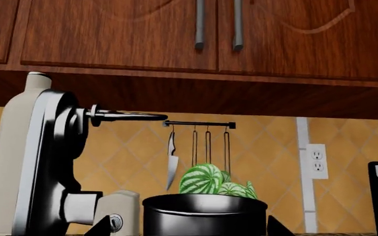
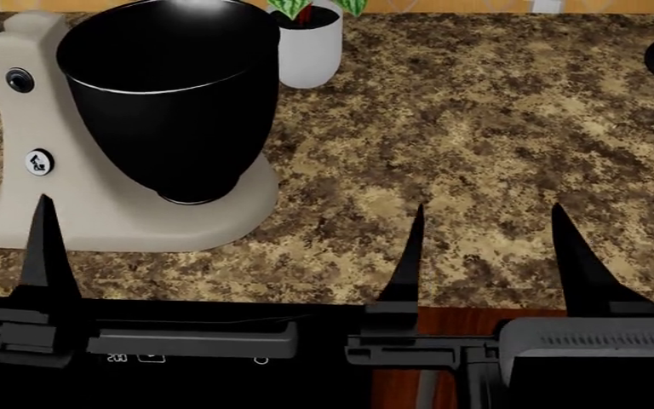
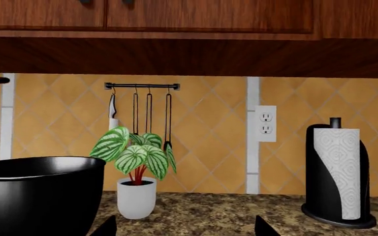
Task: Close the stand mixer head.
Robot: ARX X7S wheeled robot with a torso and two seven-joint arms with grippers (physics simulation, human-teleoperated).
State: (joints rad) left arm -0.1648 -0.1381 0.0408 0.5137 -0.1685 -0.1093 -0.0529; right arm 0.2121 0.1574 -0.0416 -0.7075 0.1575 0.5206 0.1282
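Mixer head: the stand mixer head is tipped right back on its hinge, its black front band facing out and the attachment shaft pointing level across the room instead of down. It stands at the far left of the counter, above the beige column.

Bowl: the glossy black mixing bowl sits on the beige base, open, with nothing over it.

Left gripper: the left gripper hangs low at the counter's front edge, fingers spread wide apart, holding nothing and well short of the mixer.

Right gripper: the right gripper is likewise spread and empty, over bare granite countertop, farther from the mixer.

Stage: I'd say the approach has barely begun; no contact with the head yet.

Doing it well: the left arm looks the natural one. I'd lift it well above the bowl rim, come in over the top of the raised housing, and press on the rounded cream part away from the hinge so it swings down smoothly.

Watch for: the shaft sweeping down into the bowl, and fingers caught between head and rim.

Nearby: a potted plant stands behind the bowl; a paper towel holder is well to the right.
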